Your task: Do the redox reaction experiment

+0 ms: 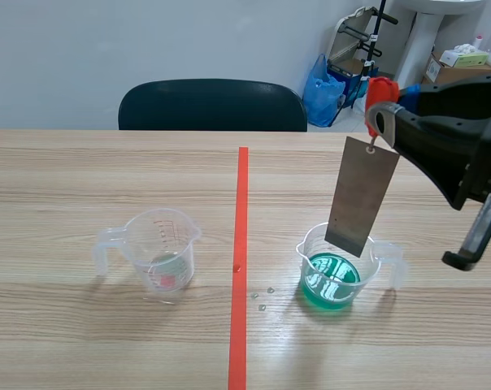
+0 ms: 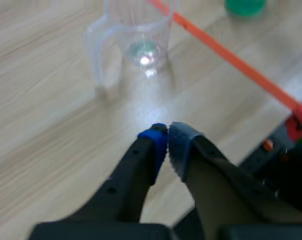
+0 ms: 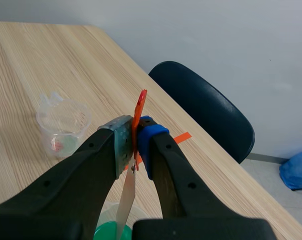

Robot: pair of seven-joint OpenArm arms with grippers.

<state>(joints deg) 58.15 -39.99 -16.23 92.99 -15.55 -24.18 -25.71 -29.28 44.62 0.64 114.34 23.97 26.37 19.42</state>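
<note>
Left gripper (image 2: 167, 131): clenched on nothing, well left of green cup (image 1: 336, 268), near clear cup (image 1: 158, 256). Plate (image 1: 361, 195): hangs over green cup, lower edge about at its rim. Right gripper (image 3: 135, 131): above green cup, grasping red tab (image 1: 380, 88) at plate's top. Step, judged: dipping. Next: lower straight, plate kept off the rim.

Shows bright, diffuse overhead light across the wooden table (image 1: 83, 325). Casts soft, pale shadows beside the clear beaker (image 1: 160, 256) and the beaker of green liquid (image 1: 336, 276). Puts a white glare patch on the wood just ahead of the left gripper (image 2: 167, 132), a glint in the clear beaker's base, and a dull sheen on the metal strip (image 1: 362, 195).
</note>
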